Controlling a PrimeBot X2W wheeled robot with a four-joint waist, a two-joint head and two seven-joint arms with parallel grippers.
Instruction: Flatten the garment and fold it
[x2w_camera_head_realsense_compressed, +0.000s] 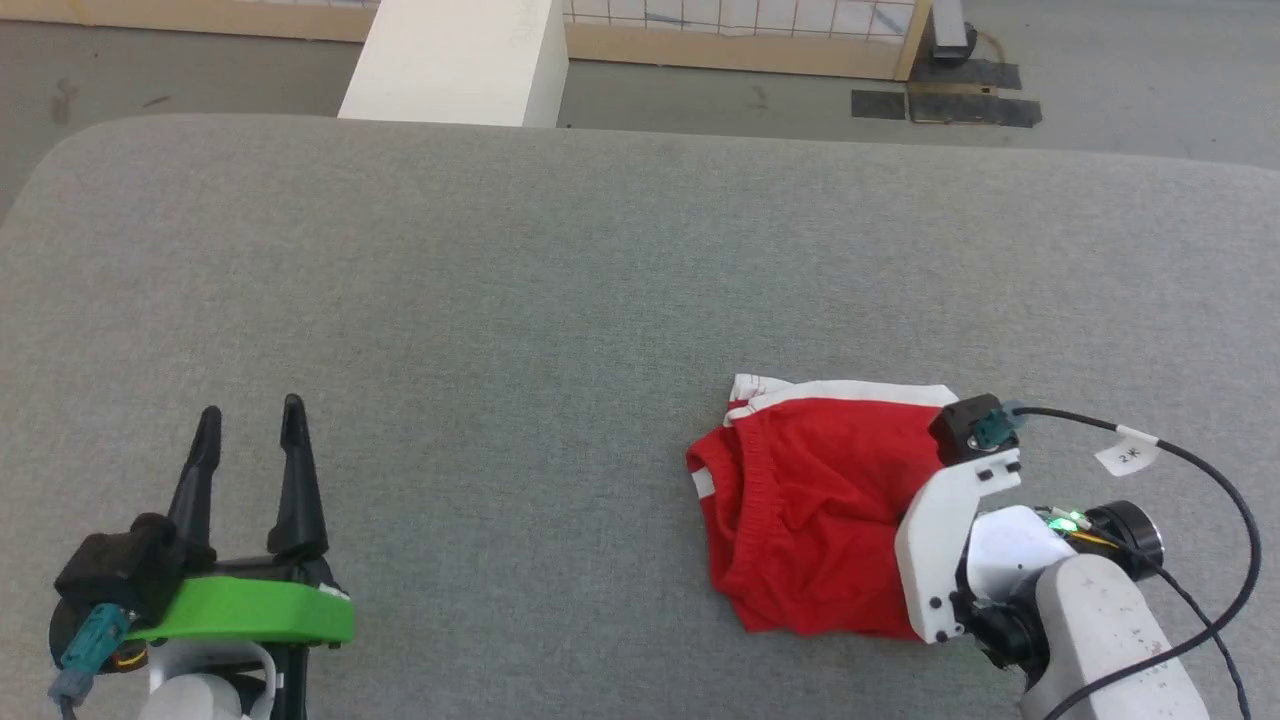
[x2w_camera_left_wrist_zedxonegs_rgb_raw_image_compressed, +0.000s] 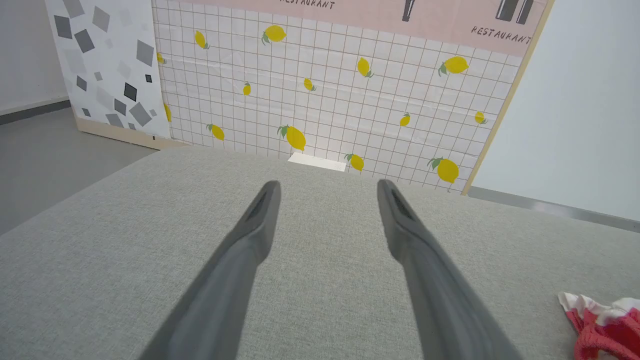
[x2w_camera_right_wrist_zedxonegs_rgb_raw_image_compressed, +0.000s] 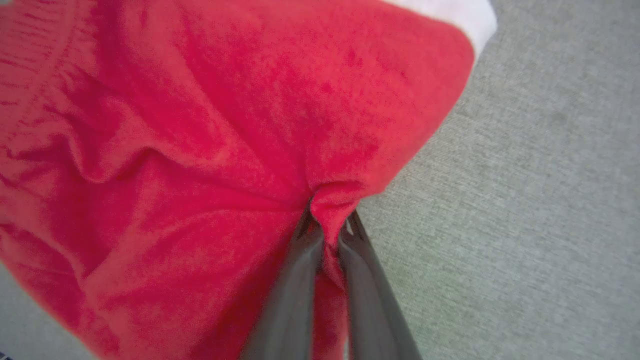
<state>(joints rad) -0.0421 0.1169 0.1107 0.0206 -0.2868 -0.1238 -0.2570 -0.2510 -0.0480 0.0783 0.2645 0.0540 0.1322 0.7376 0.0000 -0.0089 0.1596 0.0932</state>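
The right pincer (x2w_camera_right_wrist_zedxonegs_rgb_raw_image_compressed: 327, 222) is pinching the limp, light-looking garment (x2w_camera_head_realsense_compressed: 800, 500) at its right edge, a sensible hold, while the left pincer (x2w_camera_head_realsense_compressed: 250, 425) is gaping wide.

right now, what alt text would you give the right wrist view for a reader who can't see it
The right gripper pinches a fold at the edge of a crumpled bright red thin-fabric garment between its two long dark fingers. Its white band shows at the top, and a grey woven surface lies on the right.
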